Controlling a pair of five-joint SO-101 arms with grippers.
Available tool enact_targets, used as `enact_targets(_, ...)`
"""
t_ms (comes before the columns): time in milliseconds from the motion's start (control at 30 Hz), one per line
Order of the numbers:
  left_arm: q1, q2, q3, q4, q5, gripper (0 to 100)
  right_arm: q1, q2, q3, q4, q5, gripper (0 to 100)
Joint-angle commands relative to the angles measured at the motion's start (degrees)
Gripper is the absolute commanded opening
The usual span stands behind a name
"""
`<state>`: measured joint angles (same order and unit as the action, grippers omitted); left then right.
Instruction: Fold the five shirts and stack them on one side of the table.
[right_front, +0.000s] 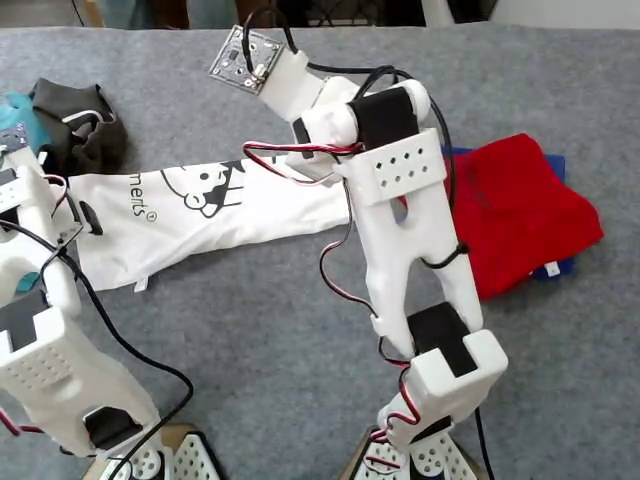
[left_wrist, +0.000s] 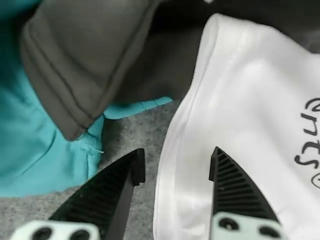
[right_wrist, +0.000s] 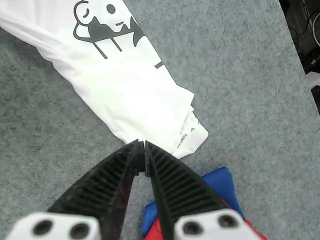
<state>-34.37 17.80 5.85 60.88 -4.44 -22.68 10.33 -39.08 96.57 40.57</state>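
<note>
With nothing in my right claw (right_wrist: 145, 147), I am aiming to seat the white shirt's edge deep inside my spread left claw (left_wrist: 177, 159).

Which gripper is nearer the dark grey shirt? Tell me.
Left. The left gripper is just beside the dark grey shirt, at one end of the white shirt; the right gripper is at its far end.
</note>
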Motion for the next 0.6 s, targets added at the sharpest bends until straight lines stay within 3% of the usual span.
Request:
enact_targets(0, 0.7, 1.2, -0.2, -0.9, 0.4, 23, -0.8, -0.2, 0.0, -1.0, 0.4, 1.5)
enact_targets(433, 1.1, 13.9, -11.3, 5.8, 0.4, 17, -0.7, -0.6, 0.0, -0.7, 0.4, 1.5)
enact_targets(567, 2.3, 16.5, -16.0, 8.6, 0.4, 11, -0.6, -0.7, -0.1, -0.7, 0.4, 1.5)
